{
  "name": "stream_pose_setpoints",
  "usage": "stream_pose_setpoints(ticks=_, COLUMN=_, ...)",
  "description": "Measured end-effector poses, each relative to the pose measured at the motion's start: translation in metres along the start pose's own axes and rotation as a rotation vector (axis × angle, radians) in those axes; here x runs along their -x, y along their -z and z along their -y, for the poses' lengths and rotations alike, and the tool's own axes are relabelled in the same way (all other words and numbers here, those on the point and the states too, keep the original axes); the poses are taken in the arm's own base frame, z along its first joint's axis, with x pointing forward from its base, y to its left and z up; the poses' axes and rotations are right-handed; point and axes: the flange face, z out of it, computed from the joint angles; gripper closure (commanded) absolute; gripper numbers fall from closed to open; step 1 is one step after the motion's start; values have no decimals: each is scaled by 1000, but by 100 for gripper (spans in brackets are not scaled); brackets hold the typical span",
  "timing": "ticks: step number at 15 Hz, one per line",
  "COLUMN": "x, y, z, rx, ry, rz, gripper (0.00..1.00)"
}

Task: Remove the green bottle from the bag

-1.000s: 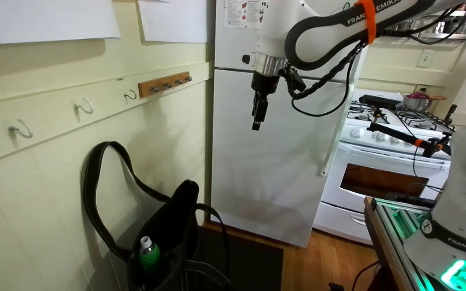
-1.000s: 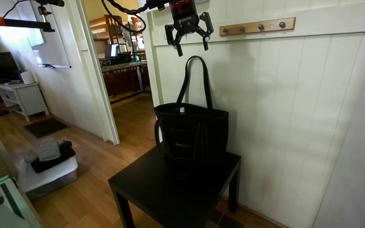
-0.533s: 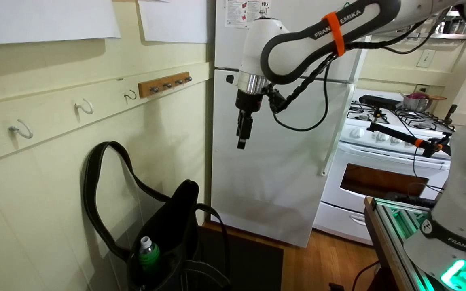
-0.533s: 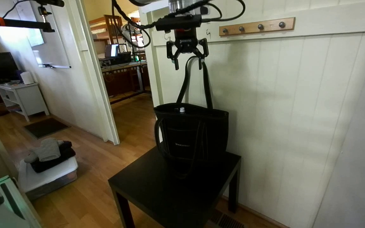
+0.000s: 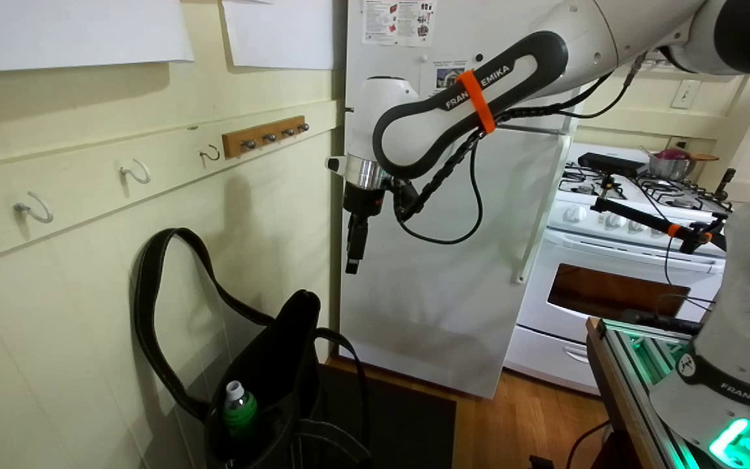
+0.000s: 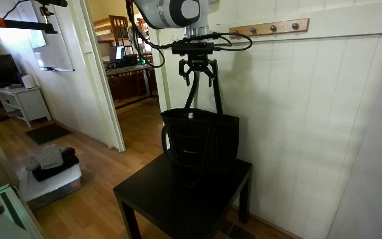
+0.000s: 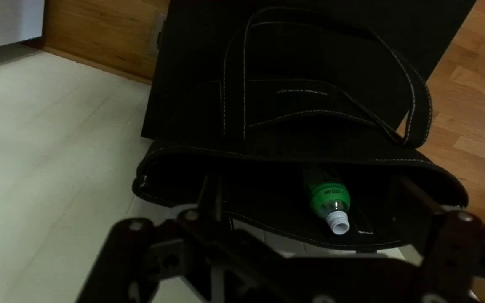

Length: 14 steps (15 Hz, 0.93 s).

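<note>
Gripper (image 6: 199, 82) points down, jaws spread wide, nothing held. It hangs above the black bag (image 6: 191, 141), clear of it. Wrist view: fingers (image 7: 212, 195) dark and blurred at either side; green bottle (image 7: 331, 195) seen between them, farther down and apart from both. Bottle is inside the bag, white end up, nearer the bag's end by the door frame (image 6: 104, 79) than its end by the refrigerator (image 5: 427, 312); lower part hidden. In an exterior view only the white end shows, at the rim.

Bag stands upright on a low black table (image 6: 177, 209), along the edge by the wall (image 6: 310, 99); the corner there toward the door frame is hidden behind it. Front handle (image 7: 234, 97) droops toward the edge opposite the wall. Shoulder strap (image 5: 147, 293) loops upward beside the wall, apart from the gripper.

White arm (image 5: 583, 52) reaches in from beyond the edge opposite the wall, where its base (image 5: 717, 391) shows a green light (image 5: 730, 438). Peg rail (image 6: 269, 28) is fixed to the wall above the wall-side corner nearest the refrigerator.
</note>
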Motion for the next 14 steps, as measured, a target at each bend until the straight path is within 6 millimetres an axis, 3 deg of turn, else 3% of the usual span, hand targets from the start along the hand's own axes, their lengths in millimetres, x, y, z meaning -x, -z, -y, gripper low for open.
stream_pose_setpoints(ticks=4, x=-9, y=-13, z=6, rx=-7, ry=12, rz=-7, gripper=0)
stream_pose_setpoints(ticks=12, x=-12, y=-15, z=5, rx=-7, ry=14, rz=-9, gripper=0)
stream_pose_setpoints(ticks=14, x=-16, y=-24, z=12, rx=-16, ry=21, rz=-1, gripper=0)
